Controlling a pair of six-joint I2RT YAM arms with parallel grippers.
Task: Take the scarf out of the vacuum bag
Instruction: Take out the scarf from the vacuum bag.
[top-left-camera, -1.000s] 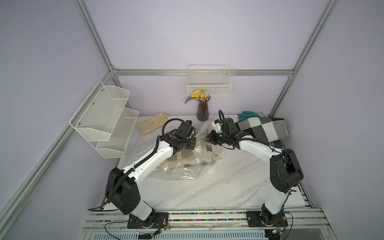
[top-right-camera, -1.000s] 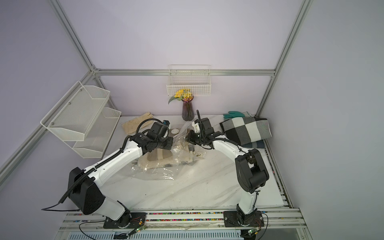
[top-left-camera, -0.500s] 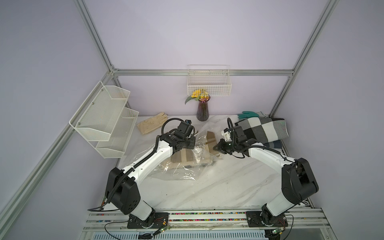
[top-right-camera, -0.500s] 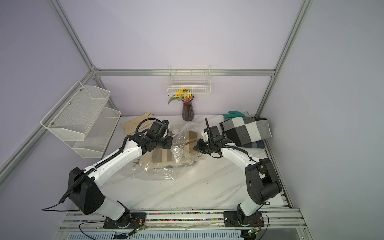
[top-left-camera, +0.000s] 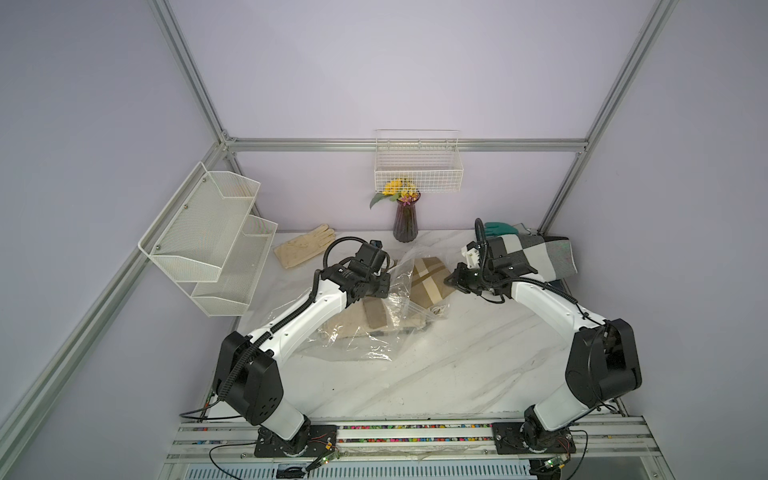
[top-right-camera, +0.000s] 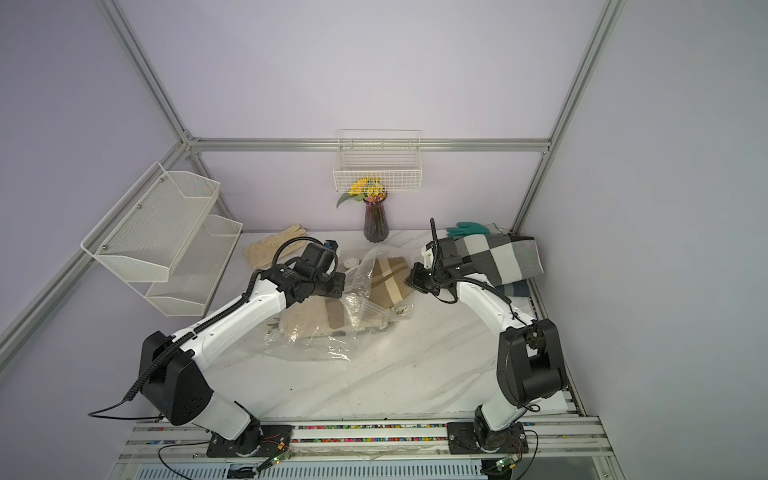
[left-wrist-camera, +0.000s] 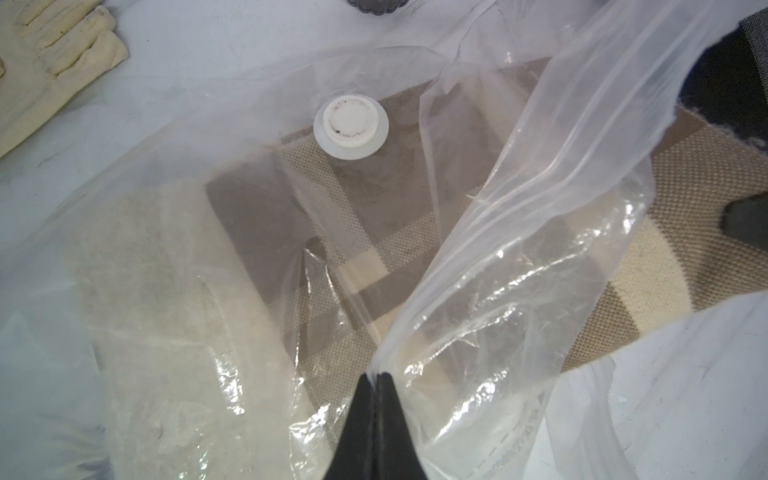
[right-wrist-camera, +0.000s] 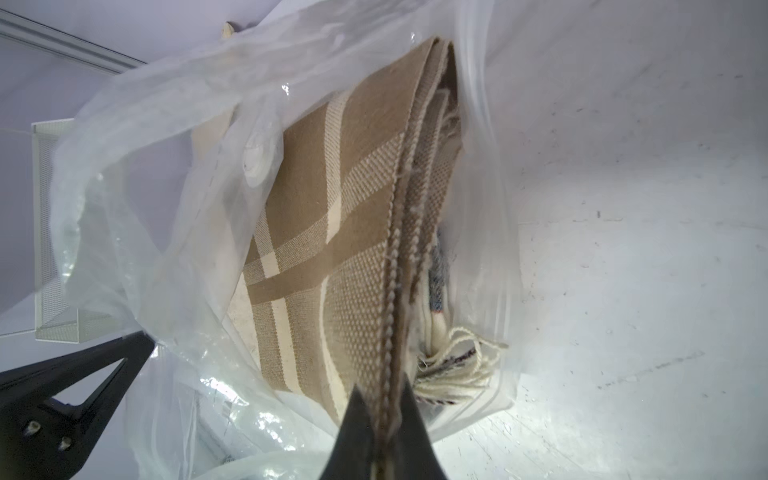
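The vacuum bag (top-left-camera: 365, 336) lies crumpled mid-table in both top views, its white valve cap (left-wrist-camera: 351, 121) facing up. Inside it and out through its mouth runs the scarf (top-left-camera: 430, 279), tan with cream stripes, its free end lifted toward the right. My left gripper (left-wrist-camera: 377, 376) is shut on a fold of the bag's clear film near the mouth, above the scarf. My right gripper (right-wrist-camera: 384, 399) is shut on the scarf's folded edge (right-wrist-camera: 390, 291), with cream fringe (right-wrist-camera: 457, 357) hanging beside it. In a top view the right gripper (top-right-camera: 409, 280) sits at the scarf's raised right end.
A cream glove (top-left-camera: 305, 249) lies at the back left and a dark vase of flowers (top-left-camera: 405, 220) at the back centre. A grey checked cloth (top-left-camera: 536, 257) and green glove (top-left-camera: 498, 228) lie behind the right arm. A mesh shelf (top-left-camera: 212, 241) hangs left, a wire basket (top-left-camera: 417, 174) on the back wall.
My right gripper has moved to the right with the scarf's end, drawing more tan cloth out of the bag's mouth. The left gripper has stayed almost still on the film.
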